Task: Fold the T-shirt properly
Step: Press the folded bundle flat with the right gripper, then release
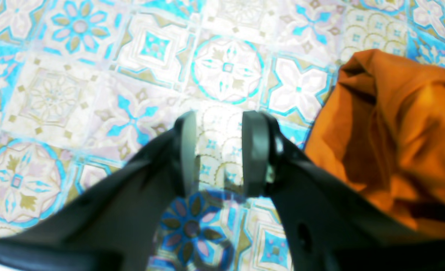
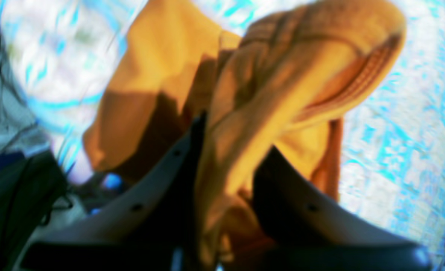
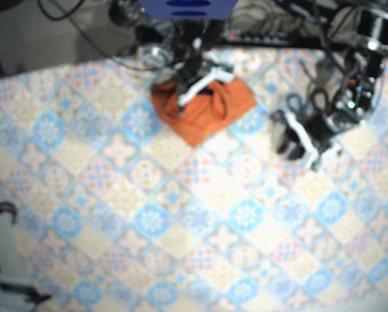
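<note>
Shirt (image 3: 205,112): orange, bunched in a lump at the tabletop (image 3: 181,214) edge along the top of the base view, about mid-edge. Not spread; a stitched edge can be made out in the right wrist view. The rest of the tiled surface is bare.

Right gripper (image 2: 230,162): clamped on a thick fold of the shirt. Cloth fills the space between the jaws and drapes forward in several layers. The wrist view is blurred, so I cannot tell how many layers are pinched.

Left gripper (image 1: 220,150): jaws parted, nothing between them but tile pattern. It hangs above the tabletop toward the base view's right edge. The shirt lies just beside its right finger in the wrist view and is not touched.

Risks, as judged:
- With only one hand on a wad, any pull likely drags the whole lump instead of opening it, and the fold gets worse.
- The pinch seems to take stacked layers. Lifting could raise front and back together, so the shirt never lies flat.
- The heap sits close to the edge, next to the cables (image 3: 271,34). A tug that way could snag it or spill cloth off the tabletop.
- If the left gripper closes on whatever fold is nearest, the two holds may not be matching corners, giving a twisted spread.
- Thick cloth in the right jaws may slip under tension.
</note>
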`<control>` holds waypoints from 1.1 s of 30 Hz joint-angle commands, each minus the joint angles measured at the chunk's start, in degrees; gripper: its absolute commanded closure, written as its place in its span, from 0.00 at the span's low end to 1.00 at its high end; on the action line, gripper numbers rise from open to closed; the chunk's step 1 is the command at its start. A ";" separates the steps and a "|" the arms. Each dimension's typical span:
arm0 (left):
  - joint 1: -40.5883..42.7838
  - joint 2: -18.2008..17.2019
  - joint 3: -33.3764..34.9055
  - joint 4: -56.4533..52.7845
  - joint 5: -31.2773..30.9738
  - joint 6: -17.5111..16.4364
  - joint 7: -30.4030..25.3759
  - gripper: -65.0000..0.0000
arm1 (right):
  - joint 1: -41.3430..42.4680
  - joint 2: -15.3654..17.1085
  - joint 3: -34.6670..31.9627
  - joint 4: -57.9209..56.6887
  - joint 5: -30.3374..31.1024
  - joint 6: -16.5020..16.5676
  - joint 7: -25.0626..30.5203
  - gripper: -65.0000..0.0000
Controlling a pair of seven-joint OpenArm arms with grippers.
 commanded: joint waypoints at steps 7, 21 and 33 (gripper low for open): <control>-0.51 0.58 -0.51 1.08 -0.42 -0.09 -1.37 0.69 | 1.26 -0.29 -1.16 -2.00 1.15 -0.76 4.49 0.98; -0.51 0.58 -0.42 1.08 0.02 -0.09 -1.37 0.69 | 2.67 -0.29 -1.60 -3.93 1.24 -0.40 6.08 0.98; -0.59 0.58 -0.42 1.00 0.10 -0.09 -1.37 0.69 | 2.49 0.41 -1.69 -3.84 1.24 3.99 8.27 0.79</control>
